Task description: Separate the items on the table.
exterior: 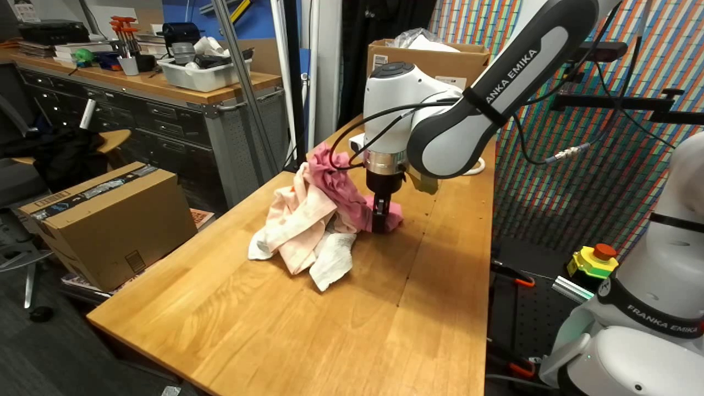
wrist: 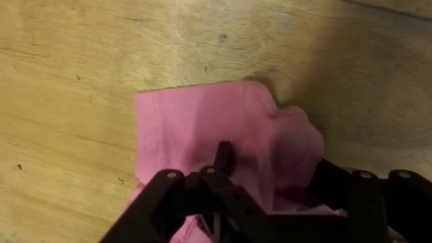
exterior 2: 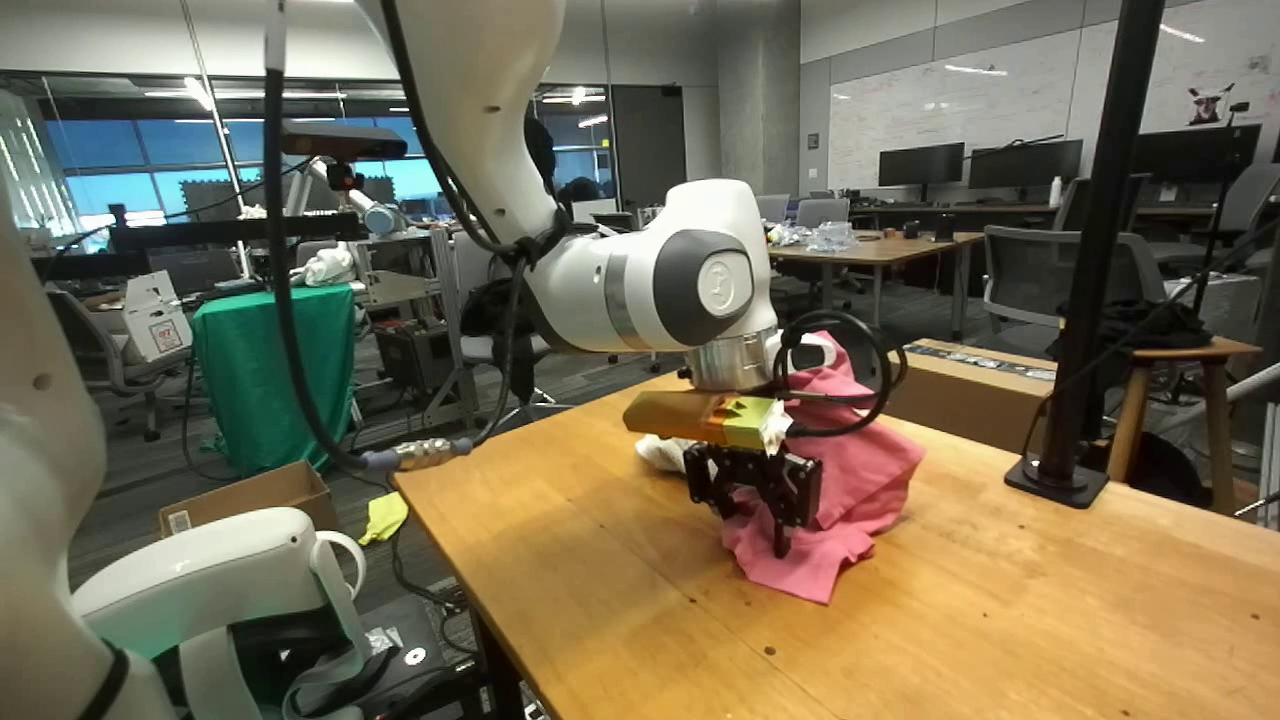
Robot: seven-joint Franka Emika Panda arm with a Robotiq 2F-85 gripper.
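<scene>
Several rumpled cloths lie heaped on the wooden table (exterior: 434,308). The pink cloth (exterior: 338,187) lies along the heap's side nearest my gripper (exterior: 379,224); beside it are a peach-beige cloth (exterior: 300,225) and a cream-white cloth (exterior: 334,258). In an exterior view the pink cloth (exterior 2: 865,470) drapes over the heap and mostly hides the others. My gripper (exterior 2: 750,528) points straight down at the low end of the pink cloth. In the wrist view, its fingers (wrist: 224,155) stand apart around folds of the pink cloth (wrist: 189,125), with a visible gap, so my gripper (wrist: 272,160) is open.
An open cardboard box (exterior: 462,63) stands behind the arm, and a white cord loop (exterior: 478,166) lies near the table's edge. A black post (exterior 2: 1057,470) is fixed at one edge. Another cardboard box (exterior: 121,225) sits off the table. Cables hang from my wrist.
</scene>
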